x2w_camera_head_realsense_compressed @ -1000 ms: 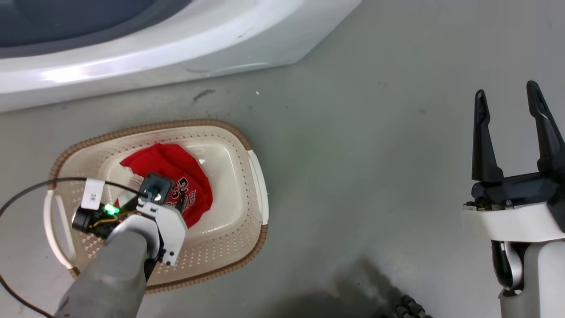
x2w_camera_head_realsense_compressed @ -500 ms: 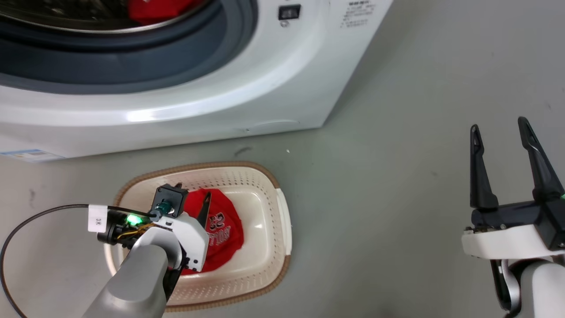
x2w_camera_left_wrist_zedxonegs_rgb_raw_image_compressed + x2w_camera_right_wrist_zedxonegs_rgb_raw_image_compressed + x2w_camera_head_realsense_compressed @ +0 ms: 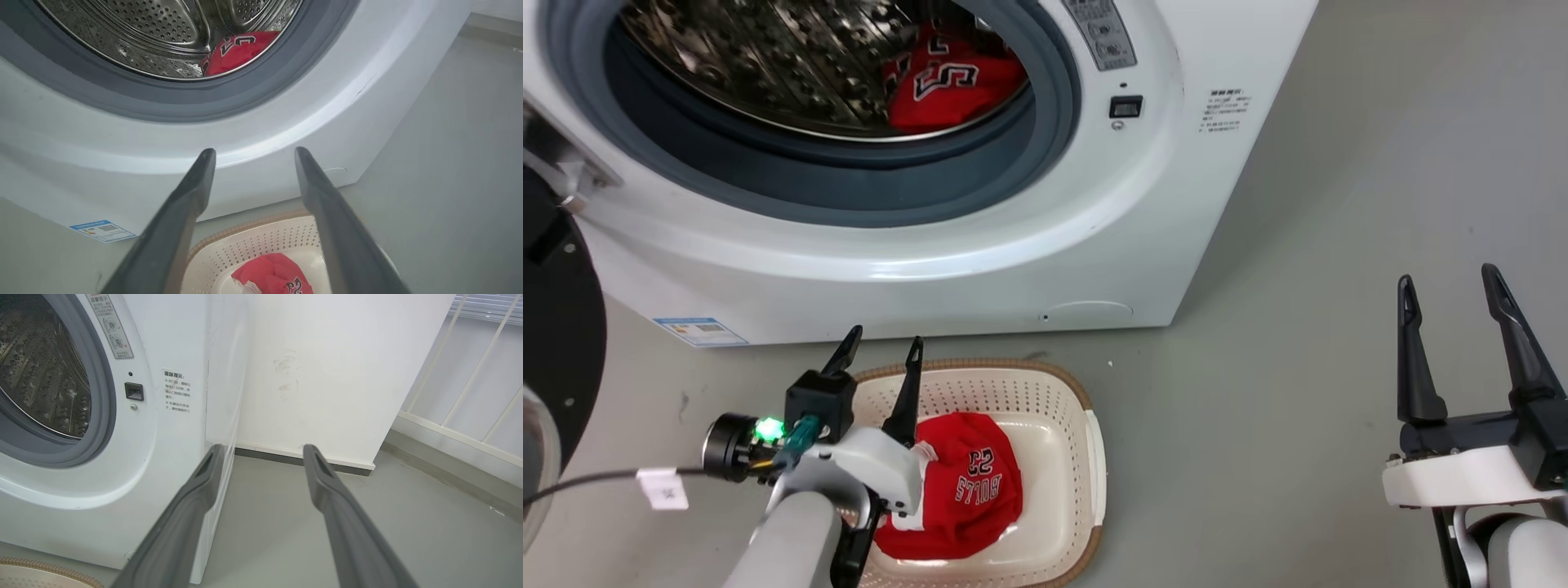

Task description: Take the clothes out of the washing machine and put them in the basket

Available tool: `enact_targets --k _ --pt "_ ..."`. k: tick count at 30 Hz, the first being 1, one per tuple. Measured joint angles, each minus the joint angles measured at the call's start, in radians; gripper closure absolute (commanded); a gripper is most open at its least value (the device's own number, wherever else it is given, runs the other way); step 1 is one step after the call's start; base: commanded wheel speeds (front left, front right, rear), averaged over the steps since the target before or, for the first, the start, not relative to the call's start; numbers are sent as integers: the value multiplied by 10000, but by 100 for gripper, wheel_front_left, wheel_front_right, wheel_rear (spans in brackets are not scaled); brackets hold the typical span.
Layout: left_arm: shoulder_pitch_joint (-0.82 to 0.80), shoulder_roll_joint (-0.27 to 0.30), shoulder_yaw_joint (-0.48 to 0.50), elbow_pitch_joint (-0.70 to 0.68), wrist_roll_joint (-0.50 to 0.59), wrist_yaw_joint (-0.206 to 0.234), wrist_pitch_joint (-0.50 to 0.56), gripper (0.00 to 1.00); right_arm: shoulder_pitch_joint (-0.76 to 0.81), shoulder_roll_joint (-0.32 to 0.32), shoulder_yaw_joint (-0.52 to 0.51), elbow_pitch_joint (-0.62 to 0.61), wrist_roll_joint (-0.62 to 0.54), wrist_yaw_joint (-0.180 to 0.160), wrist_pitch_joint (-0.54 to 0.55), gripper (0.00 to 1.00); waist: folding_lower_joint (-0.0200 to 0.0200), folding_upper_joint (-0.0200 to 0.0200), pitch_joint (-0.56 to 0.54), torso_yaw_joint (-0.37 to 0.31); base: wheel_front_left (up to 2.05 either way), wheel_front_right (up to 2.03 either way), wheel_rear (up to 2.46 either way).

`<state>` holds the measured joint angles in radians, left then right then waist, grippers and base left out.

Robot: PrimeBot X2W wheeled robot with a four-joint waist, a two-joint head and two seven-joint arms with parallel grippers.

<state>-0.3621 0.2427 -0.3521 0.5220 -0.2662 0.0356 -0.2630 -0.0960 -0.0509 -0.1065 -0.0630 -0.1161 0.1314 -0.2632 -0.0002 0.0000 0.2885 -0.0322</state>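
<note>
One red jersey (image 3: 968, 490) already lies crumpled in the basket (image 3: 1013, 390), lettering up, so that part of the job looks done. A second jersey (image 3: 952, 86) is left inside the washing machine (image 3: 1143, 245), at the bottom of the steel drum (image 3: 768, 57) toward its right side, just behind the grey seal (image 3: 849, 175). Whether more clothing hides deeper in the drum cannot be told. I judge the task to be roughly halfway: at least one more fetch and drop is needed.

The left gripper (image 3: 887, 335) hangs over the left side of the basket, its two fingers spread with nothing between them, so it is empty. The red jersey lies below it and to its right, back from the fingertips and apart from them. The second jersey is well ahead of this gripper and above it, a little right of where the fingers point. In the left wrist view it sits high up, in line with the gap between the fingers, with the washer's white front and the seal's lip in between. The open door (image 3: 556, 343) stands off to this gripper's left.

The right gripper (image 3: 1446, 274) is over bare floor (image 3: 1298, 245), well to the right of basket and washer, with its fingers likewise spread and holding nothing.
</note>
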Motion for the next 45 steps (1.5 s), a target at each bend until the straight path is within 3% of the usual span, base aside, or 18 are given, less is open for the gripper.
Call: enact_targets --k 11,22,32,40,45 --pt "1956 -874 2052 -2493 456 -351 0 0 417 0 33 155 307 0 0 0 0 0 -807 38 0 0 0" --pt "2061 -1011 2688 -3039 1237 -1154 0 0 550 0 194 173 593 0 0 0 0 0 -676 -317 0 0 0" --pt "-307 165 2529 -2052 1189 -1565 399 0 108 -4 309 82 924 0 0 0 2 0 520 -933 0 0 0" --pt "-3761 1522 2435 -1444 602 -1647 2700 0 -431 -4 420 -27 1356 0 0 0 3 0 1976 -1588 0 0 0" --pt "-6174 2320 1935 -696 253 -1662 4696 0 -901 -8 548 -136 1728 0 0 0 4 0 3046 -1970 0 0 0"
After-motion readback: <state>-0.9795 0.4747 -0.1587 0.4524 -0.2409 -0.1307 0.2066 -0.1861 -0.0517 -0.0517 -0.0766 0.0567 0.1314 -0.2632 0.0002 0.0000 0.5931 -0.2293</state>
